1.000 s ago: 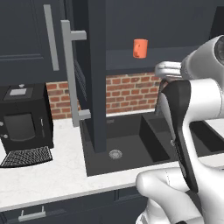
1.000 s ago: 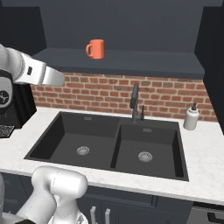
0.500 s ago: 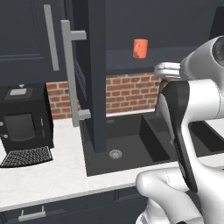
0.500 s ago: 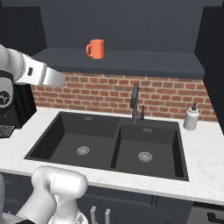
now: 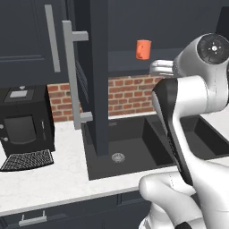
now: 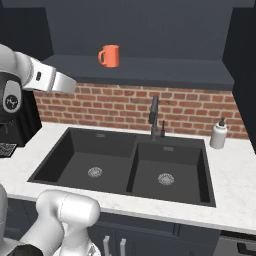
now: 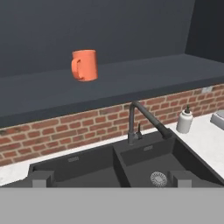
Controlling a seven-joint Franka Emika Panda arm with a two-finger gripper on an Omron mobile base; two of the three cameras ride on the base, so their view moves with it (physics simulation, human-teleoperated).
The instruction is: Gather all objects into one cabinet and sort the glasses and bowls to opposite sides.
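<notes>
Orange mug (image 7: 85, 64) upright on the open cabinet shelf (image 7: 131, 81), handle to the hand view's left.

Pincer (image 7: 111, 178) spread wide, holding nothing, hanging over the dark double sink (image 6: 125, 162), well short of the mug. Black faucet (image 6: 155, 118) stands against the brick wall; white soap bottle (image 6: 218, 135) beside the basin; coffee machine (image 5: 24, 127) on the counter's far left.

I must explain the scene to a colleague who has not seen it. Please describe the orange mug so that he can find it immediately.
Find the dark double sink in the white counter, with a brick wall behind it. Above the bricks runs a dark cabinet shelf. The orange mug stands upright on that shelf, above the left basin, and its bright colour marks it out among dark surfaces.
</notes>
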